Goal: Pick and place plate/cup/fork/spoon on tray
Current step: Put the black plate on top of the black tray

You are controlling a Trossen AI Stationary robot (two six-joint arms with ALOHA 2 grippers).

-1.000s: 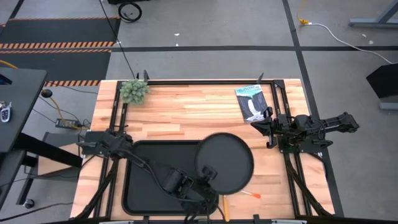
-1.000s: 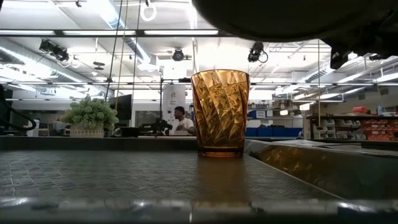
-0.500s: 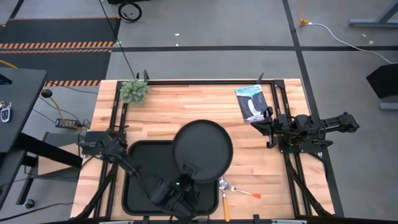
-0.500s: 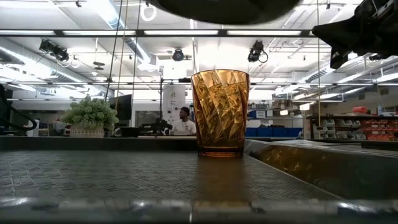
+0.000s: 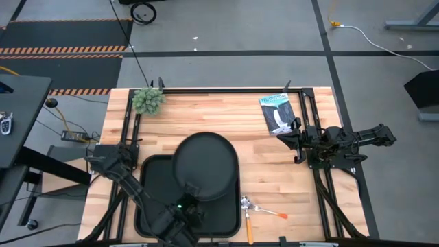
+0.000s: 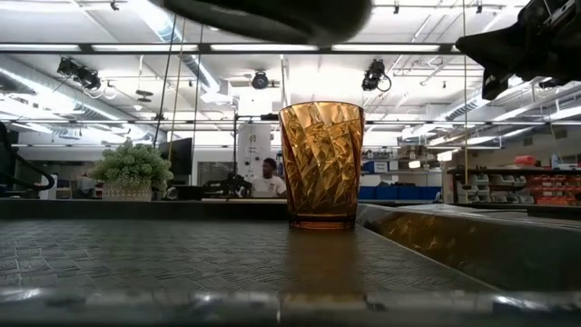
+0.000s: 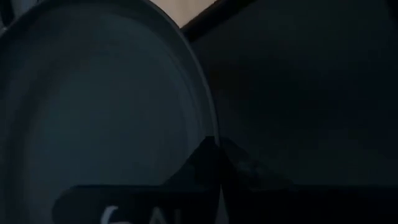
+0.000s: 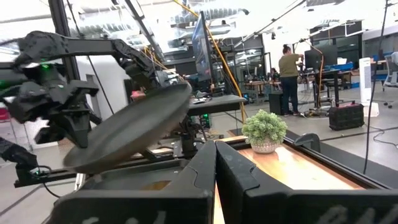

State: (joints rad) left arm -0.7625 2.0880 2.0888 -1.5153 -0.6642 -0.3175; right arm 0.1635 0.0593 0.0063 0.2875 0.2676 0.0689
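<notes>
1. Four pieces have to end up on the tray point(image 5: 147, 192), and as far as we can judge none is finished yet, though the cup point(image 6: 320, 163) may be: the low view shows it standing upright on a dark textured floor that looks like the tray's own, but the high view hides it, so we leave that open.

2. We see the plate point(image 5: 204, 167) in the air, carried by the left pincer point(image 5: 186, 203), which grips its near rim. It hangs over the tray's right half and overlaps the far rim. In the right wrist view the plate point(image 8: 127, 127) is plainly tilted and clear of the tray. Lowering and releasing it is the step in hand, by our reading.

3. The spoon point(image 5: 263, 208) and the fork point(image 5: 248, 226) lie on the bare worktop point(image 5: 206, 116), just right of the tray, close to each other. Both are left to do.

4. The right pincer point(image 5: 297, 145) waits at the worktop's right edge, right beside the printed packet's near edge; its fingers point(image 8: 205, 168) are pressed together with nothing between them.

5. Our count: one tray, one plate, one cup, one spoon, one fork, two arms.

6. Beyond the task's things we count one small potted plant point(image 5: 147, 100) at the far left corner and one printed packet point(image 5: 277, 113) at the far right. People show in the room behind.
</notes>
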